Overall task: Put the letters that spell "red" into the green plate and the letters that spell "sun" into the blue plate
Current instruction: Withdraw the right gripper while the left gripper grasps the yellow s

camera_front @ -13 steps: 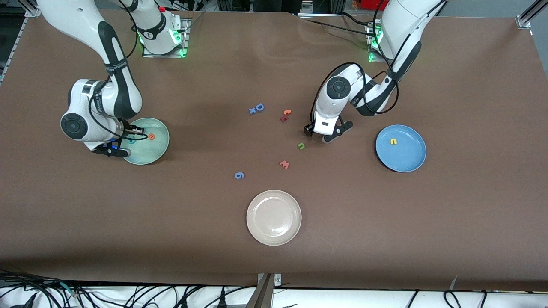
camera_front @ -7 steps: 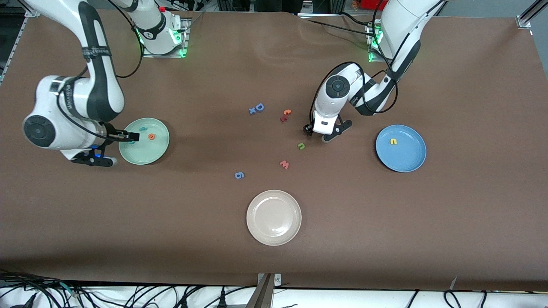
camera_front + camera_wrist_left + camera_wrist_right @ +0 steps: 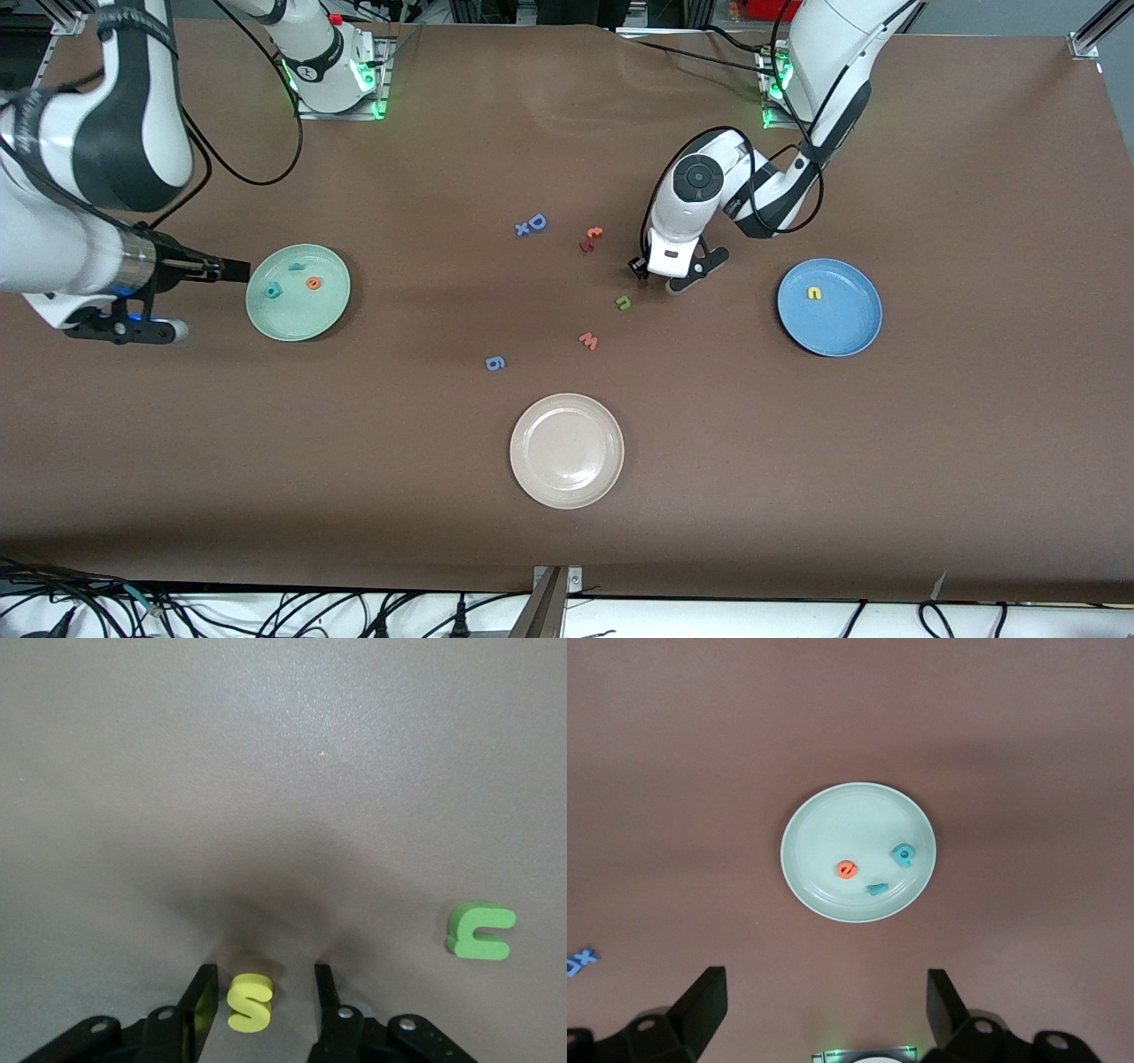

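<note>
Nearest the front camera we see a beige plate [image 3: 566, 451] on the brown bench [image 3: 797, 496]. Farther back lie a blue "g" [image 3: 495, 362] and a red "w" [image 3: 589, 340], then the green "n" [image 3: 624, 302], which rests on the bench just beside the left gripper [image 3: 654, 280] but apart from its fingers [image 3: 200, 1003].

Our left gripper is low at the bench with the yellow "s" [image 3: 249, 1002] lying between its two fingers; there is a gap on either side of the letter, so the fingers are partly open and not pressing on it.

The blue plate [image 3: 850, 332] sits toward the left arm's end of the bench and holds the yellow "u" [image 3: 813, 291].

Toward the right arm's end, the green plate [image 3: 297, 323] holds the orange "e" [image 3: 313, 283], the teal "d" [image 3: 273, 290] and the teal "r" [image 3: 296, 266], each lying apart from the others.

Our right gripper [image 3: 237, 269] is up in the air by the rim of the green plate, its fingers [image 3: 700, 1005] spread wide and holding nothing.

Farthest back among the loose letters are a blue "D" pair [image 3: 531, 225] and an orange-and-red pair [image 3: 590, 238].
</note>
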